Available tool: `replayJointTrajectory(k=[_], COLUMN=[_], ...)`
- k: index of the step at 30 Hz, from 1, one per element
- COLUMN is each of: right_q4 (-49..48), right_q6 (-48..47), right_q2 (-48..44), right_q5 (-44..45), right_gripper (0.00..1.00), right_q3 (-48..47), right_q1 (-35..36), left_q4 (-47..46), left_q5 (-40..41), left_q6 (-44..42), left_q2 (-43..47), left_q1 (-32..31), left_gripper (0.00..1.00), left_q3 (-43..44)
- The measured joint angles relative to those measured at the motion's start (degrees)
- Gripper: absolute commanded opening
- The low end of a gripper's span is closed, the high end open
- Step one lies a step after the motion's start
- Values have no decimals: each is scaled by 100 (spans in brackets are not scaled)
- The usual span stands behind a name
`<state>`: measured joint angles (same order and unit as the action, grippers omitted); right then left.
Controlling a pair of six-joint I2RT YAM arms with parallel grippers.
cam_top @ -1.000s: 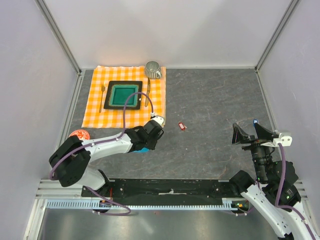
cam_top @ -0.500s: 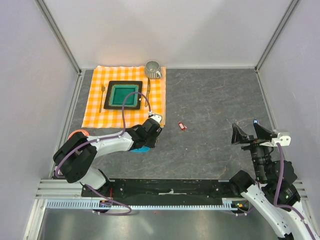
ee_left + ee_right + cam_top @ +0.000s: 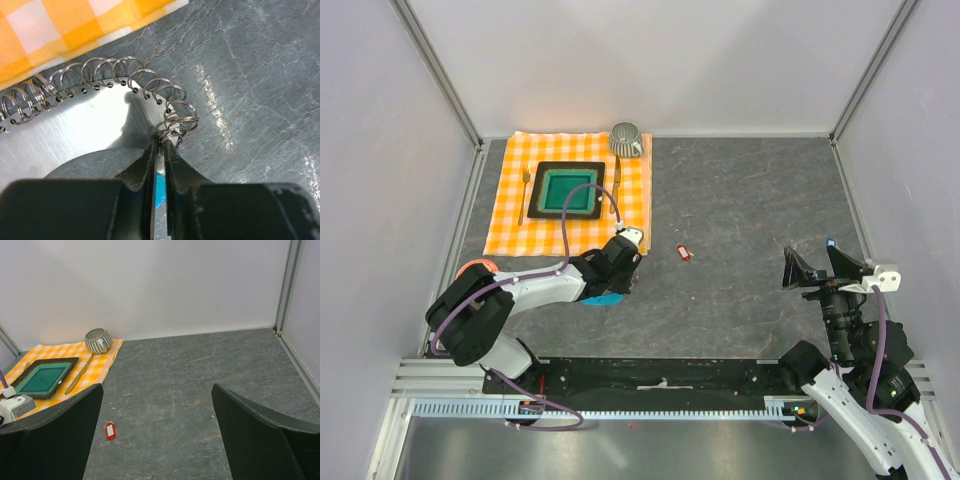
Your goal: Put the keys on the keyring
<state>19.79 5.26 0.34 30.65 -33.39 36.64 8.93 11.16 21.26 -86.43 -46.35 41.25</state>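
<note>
While the top view hides most of the keyring (image 3: pixel 125 67) beneath the left arm, leaving only a sliver of its light-blue strip (image 3: pixel 605 298) showing, the left wrist view has it up close: a run of thin metal coil curves over the grey tabletop (image 3: pixel 250 100) just off the edge of the orange checked cloth (image 3: pixel 75 20). The left fingers (image 3: pixel 169 152) are drawn narrow and pinch one loop at the end of that coil, with a bit of light blue visible in the slit between them. This grip sits in the left half of the tabletop, just beside the cloth's near right corner. The red key (image 3: pixel 684 253) lies flat near the middle of the tabletop, apart from the keyring and to its right. The right wrist view shows what the left one cannot: the red key from the near side, and beyond it a striped cup (image 3: pixel 98 340) and a green square plate (image 3: pixel 42 377) on the cloth toward the far left corner. The right fingers (image 3: pixel 55 435) stand spread wide and hold nothing, up above the tabletop's near right corner.
</note>
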Motion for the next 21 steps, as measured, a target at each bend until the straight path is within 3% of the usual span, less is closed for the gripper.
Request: replayJointTrajectory(k=[4,9,16,21], right_q4=[0,44,278,175], right_q6=[2,52,240,560], right_q2=[0,129,2144,3615], right_q5=[-39,-472,-2142,-3403], right_gripper=[98,98,98,98], right_q3=[0,-76,-953,-848], right_q1=[0,0,0,7], left_q4=[-42,136,605,997], left_q5=[-94,-149,-114,-87], left_q6=[0,-7,-111,-245], left_q2=[24,260,778,940], left_q1=[0,-15,-142,-299], left_gripper=[3,2,2,2], left_q3=[-24,-87,-111,28])
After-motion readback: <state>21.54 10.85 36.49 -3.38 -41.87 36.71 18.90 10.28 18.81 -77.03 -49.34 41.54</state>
